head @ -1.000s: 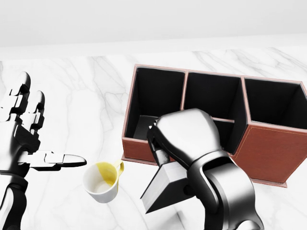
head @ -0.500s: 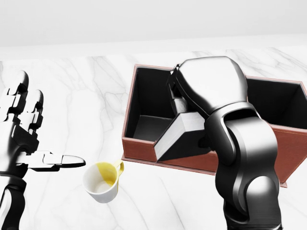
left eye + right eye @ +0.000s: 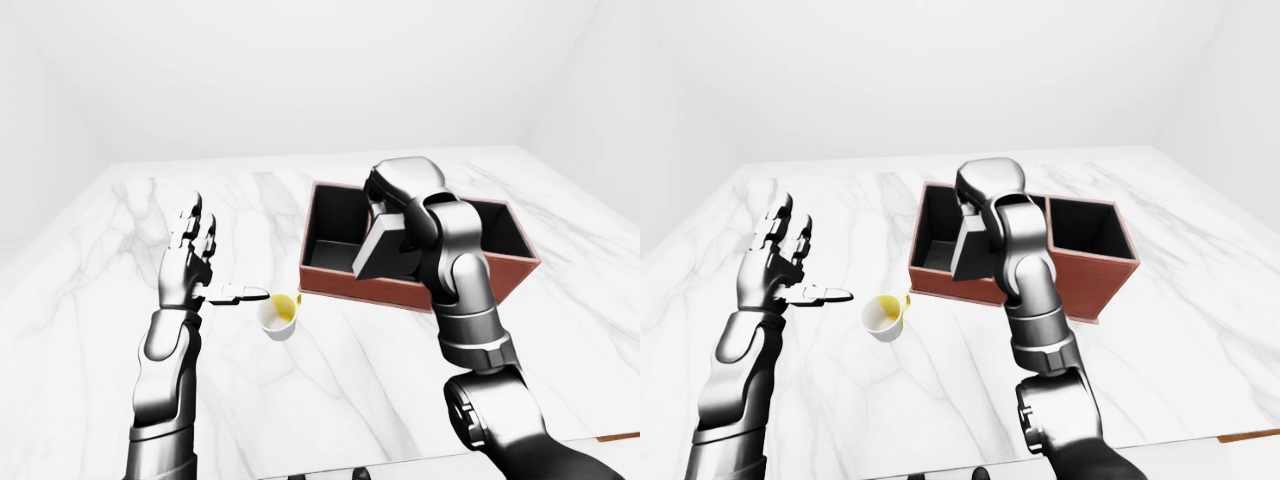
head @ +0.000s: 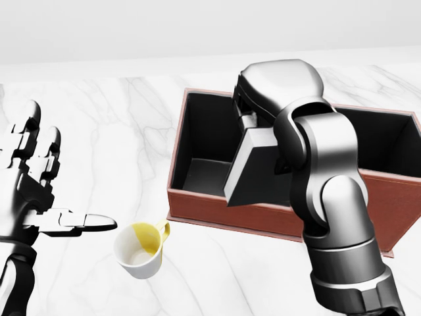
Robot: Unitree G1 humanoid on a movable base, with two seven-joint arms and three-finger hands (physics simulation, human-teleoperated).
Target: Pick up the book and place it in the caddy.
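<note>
My right hand (image 4: 253,122) is shut on a dark book (image 4: 253,172) with grey page edges and holds it tilted over the brown caddy (image 4: 197,201), above its left and middle compartments. The book's lower end reaches down to the caddy's near wall. The caddy has black insides and stands on the white marble table (image 4: 99,125); my right forearm hides its middle part. My left hand (image 4: 39,181) is open and empty, raised at the left of the head view, away from the caddy.
A white mug (image 4: 139,249) with a yellow inside and handle lies tipped on the table, left of the caddy's near left corner and just right of my left thumb. A white wall stands beyond the table.
My right hand has lifted the book from beside the caddy's near wall up over the caddy, then a little farther in. The left hand and the mug have not moved.
</note>
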